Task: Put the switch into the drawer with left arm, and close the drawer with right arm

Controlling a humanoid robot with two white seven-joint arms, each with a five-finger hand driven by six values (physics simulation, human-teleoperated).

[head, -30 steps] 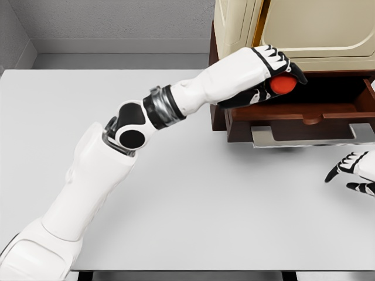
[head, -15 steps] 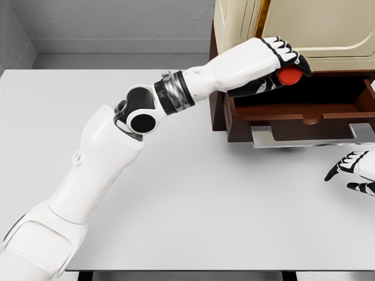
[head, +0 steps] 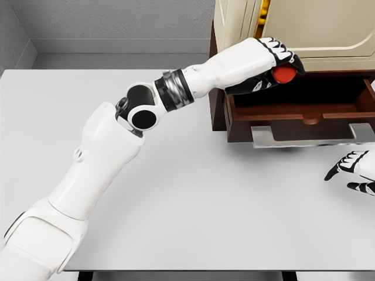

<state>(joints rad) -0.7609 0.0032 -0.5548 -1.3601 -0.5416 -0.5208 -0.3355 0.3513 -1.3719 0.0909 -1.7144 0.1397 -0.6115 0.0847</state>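
Note:
My left hand is shut on the switch, of which only a round red part shows between the fingers. The hand hovers over the left end of the open brown drawer, just above its dark inside. A flat grey handle sticks out from the drawer's front. My right hand rests low at the right edge of the picture, below and to the right of the drawer, with its fingers relaxed and holding nothing.
The drawer belongs to a cream cabinet with a brown frame at the back right of the white table. A grey wall runs behind the table.
My left hand has risen a little with the switch and reached further over the drawer's left end, then eased slightly back left. The right hand has stayed still.

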